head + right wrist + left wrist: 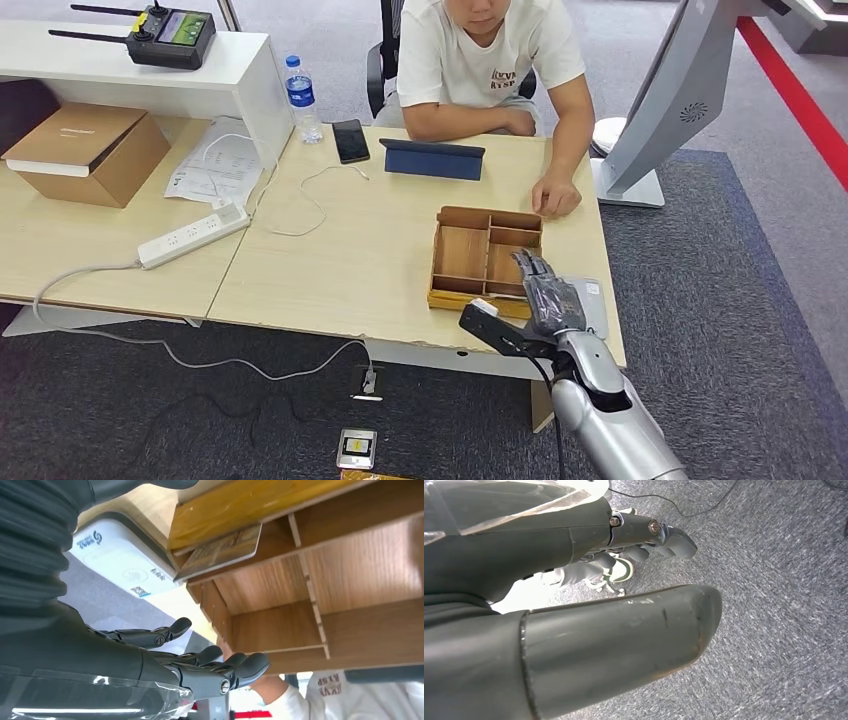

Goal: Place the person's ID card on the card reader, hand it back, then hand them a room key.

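A wooden tray (463, 255) with several compartments stands near the table's right front corner. Above its near right compartment my right hand (545, 292) hovers, fingers stretched out and holding nothing. In the right wrist view those fingers (200, 662) point along the tray (350, 570), where a printed card (225, 550) lies tilted in a compartment. The white card reader (593, 300) (117, 560) sits just right of the tray, partly hidden by my hand. Across the table sits a person (490, 60), one hand (555, 195) resting by the tray's far corner. My left hand (644, 535) hangs over the carpet, holding nothing.
A blue tablet (432, 158), a phone (350, 140) and a water bottle (300, 95) stand at the far side. A power strip (195, 235) and a cardboard box (90, 150) are to the left. A large grey screen stand (640, 170) rises at the right.
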Motion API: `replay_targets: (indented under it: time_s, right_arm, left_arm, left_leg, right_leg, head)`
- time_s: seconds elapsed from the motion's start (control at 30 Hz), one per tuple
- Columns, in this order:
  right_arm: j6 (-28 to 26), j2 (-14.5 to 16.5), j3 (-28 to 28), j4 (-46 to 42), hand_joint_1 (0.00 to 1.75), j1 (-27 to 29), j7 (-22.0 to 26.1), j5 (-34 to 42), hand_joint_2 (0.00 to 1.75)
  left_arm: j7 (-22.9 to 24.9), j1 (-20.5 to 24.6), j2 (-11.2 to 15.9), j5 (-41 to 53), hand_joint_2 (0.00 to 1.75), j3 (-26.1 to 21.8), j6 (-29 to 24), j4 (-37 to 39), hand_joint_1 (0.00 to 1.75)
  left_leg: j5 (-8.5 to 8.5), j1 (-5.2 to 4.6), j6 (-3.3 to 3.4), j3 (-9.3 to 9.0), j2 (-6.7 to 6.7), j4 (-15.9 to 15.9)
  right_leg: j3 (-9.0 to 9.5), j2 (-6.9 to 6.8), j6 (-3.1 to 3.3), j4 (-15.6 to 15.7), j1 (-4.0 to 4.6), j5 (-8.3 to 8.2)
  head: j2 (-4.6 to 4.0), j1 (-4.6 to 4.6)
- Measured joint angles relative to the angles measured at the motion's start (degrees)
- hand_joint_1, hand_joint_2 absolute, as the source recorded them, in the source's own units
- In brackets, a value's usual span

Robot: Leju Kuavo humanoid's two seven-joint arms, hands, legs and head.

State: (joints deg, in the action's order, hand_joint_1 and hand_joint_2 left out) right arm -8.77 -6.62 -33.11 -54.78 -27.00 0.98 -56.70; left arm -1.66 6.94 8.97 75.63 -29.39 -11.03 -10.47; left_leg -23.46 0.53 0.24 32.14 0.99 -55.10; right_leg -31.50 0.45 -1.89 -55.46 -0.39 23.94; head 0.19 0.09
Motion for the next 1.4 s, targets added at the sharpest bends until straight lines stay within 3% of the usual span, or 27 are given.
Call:
replay_targets:
  time_s: [0.33, 1.4]
  right_arm:
    - [-6.56, -0.03, 0.49, 5.25, 0.0, -1.4, -0.33, -1.51, 1.75]
    - [-4.37, 1.97, 1.18, 8.92, 0.0, -2.34, 1.4, 0.09, 1.75]
  left_arm:
    - [-0.07, -0.04, -0.02, 0.25, 0.0, -0.01, -0.23, 0.0, 0.0]
    - [-0.46, -0.05, -0.44, 0.83, 0.0, -0.01, -0.45, 0.0, 0.0]
  left_leg:
    - [0.0, 0.0, 0.0, 0.0, 0.0, 0.0]
    - [0.0, 0.0, 0.0, 0.0, 0.0, 0.0]
  right_leg:
    - [0.0, 0.0, 0.0, 0.0, 0.0, 0.0]
    - [0.0, 0.0, 0.0, 0.0, 0.0, 0.0]
  head:
    - [0.0, 0.0]
    - [0.01, 0.0]
